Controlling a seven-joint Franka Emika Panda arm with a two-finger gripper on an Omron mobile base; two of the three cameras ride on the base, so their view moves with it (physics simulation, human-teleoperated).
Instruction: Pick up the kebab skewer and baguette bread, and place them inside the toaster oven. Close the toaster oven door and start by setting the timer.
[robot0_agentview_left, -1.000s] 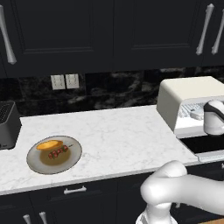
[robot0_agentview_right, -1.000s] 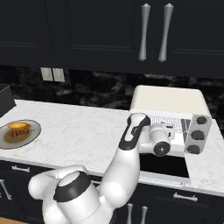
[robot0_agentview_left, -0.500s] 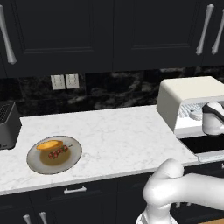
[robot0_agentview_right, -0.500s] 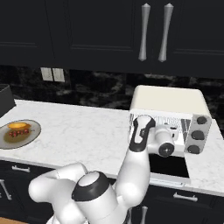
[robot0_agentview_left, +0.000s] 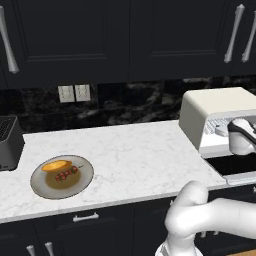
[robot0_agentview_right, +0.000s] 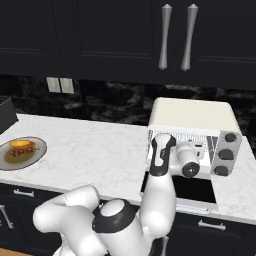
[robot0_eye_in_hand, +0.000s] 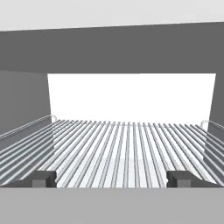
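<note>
The cream-white toaster oven (robot0_agentview_left: 215, 112) (robot0_agentview_right: 192, 115) stands at the counter's right end, its door (robot0_agentview_right: 180, 190) folded down flat. My gripper (robot0_eye_in_hand: 112, 179) hovers at the oven's mouth above the lowered door, open, with nothing between its fingertips (robot0_eye_in_hand: 43, 178). Ahead of it the bare wire rack (robot0_eye_in_hand: 127, 148) runs into the oven. Far to the left, a round plate (robot0_agentview_left: 37, 187) (robot0_agentview_right: 39, 151) holds the golden baguette bread (robot0_agentview_left: 56, 165) (robot0_agentview_right: 22, 144). The kebab skewer (robot0_agentview_left: 67, 173) (robot0_agentview_right: 19, 151) lies beside it on the same plate.
A dark slot toaster (robot0_agentview_left: 9, 142) sits at the counter's left end. Three knobs (robot0_agentview_right: 227, 152) line the oven's right side. Black wall cabinets hang above the marble counter (robot0_agentview_left: 135, 155), and my arm's elbow rises in front of the counter edge.
The arm's lower links have swung to the right while the hand stayed at the oven's mouth. The jaws stayed open; plate, food and oven are unchanged.
</note>
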